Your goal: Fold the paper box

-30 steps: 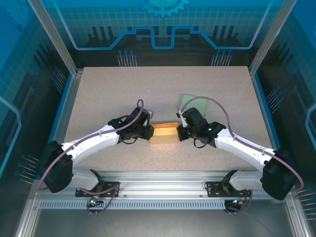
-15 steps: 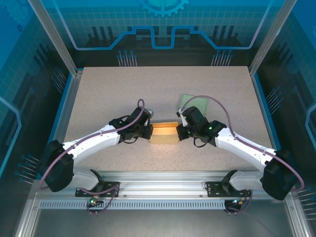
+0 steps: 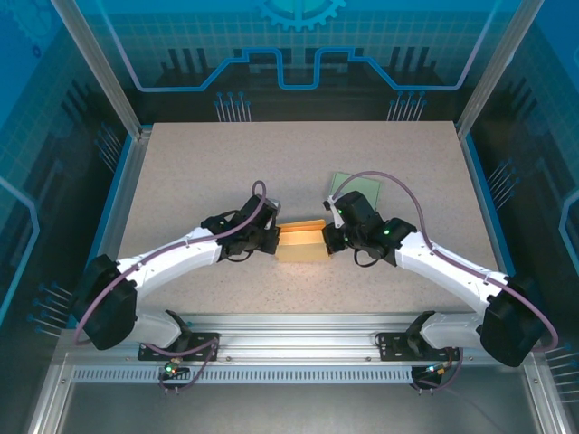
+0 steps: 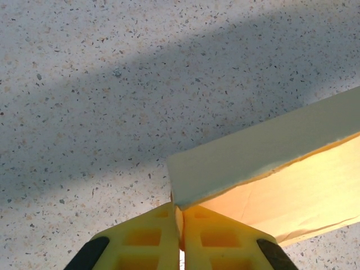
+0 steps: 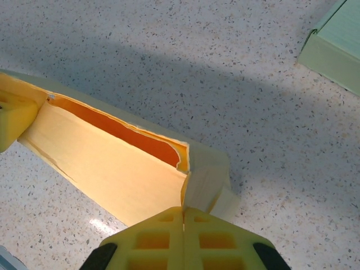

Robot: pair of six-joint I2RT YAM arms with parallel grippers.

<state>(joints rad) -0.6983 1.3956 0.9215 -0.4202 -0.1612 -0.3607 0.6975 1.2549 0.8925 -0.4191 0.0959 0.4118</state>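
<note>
The left claw (image 4: 180, 228) was pinched shut on the left end wall of the paper box (image 3: 300, 245), which was held above the surface (image 3: 199, 172) between the arms. The box looked like thin, light, easily creased card, best held by its edges. The right claw (image 5: 184, 216) clamped its right end flap.

The paper box (image 3: 300, 244) is a small, half-formed carton, pale yellow outside and orange within. Its long walls stand upright and its top is open. It is held up left to right near the middle of the desk (image 3: 199, 172).
</note>
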